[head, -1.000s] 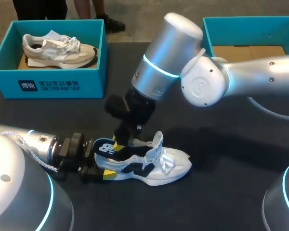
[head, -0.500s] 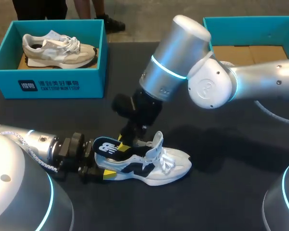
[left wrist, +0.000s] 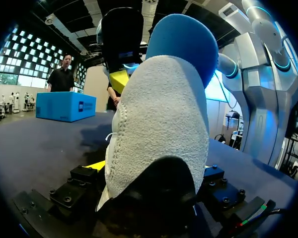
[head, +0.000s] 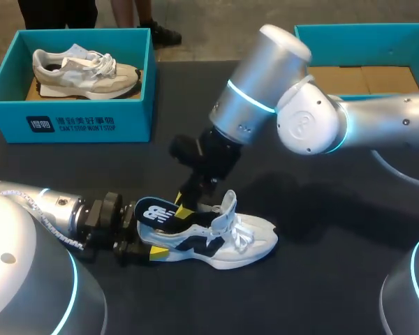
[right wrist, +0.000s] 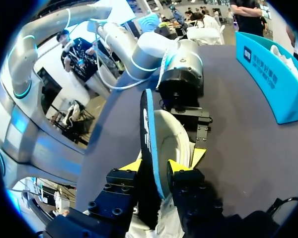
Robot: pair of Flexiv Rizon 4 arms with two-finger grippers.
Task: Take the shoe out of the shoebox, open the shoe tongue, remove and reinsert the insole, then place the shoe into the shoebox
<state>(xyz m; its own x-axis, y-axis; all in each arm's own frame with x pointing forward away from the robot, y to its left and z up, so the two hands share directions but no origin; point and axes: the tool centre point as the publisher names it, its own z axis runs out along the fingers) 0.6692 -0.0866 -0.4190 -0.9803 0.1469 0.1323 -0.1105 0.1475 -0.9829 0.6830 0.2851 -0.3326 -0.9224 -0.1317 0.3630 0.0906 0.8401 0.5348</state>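
Overhead, shoe [head: 227,241]: on its sole on the table [head: 335,265], near left, held steady at the heel by the left gripper [head: 141,246].
Overhead, insole [head: 156,211]: heel end raised out of the collar.
Left wrist, jaws: clamped on the shoe's heel from both sides.
Right wrist, right gripper [right wrist: 156,166]: jaws nearly together, pinching the insole's edge for control.

The right end effector [right wrist: 155,166] pinches the insole [right wrist: 146,124], seemingly partly inside the shoe [right wrist: 172,136].
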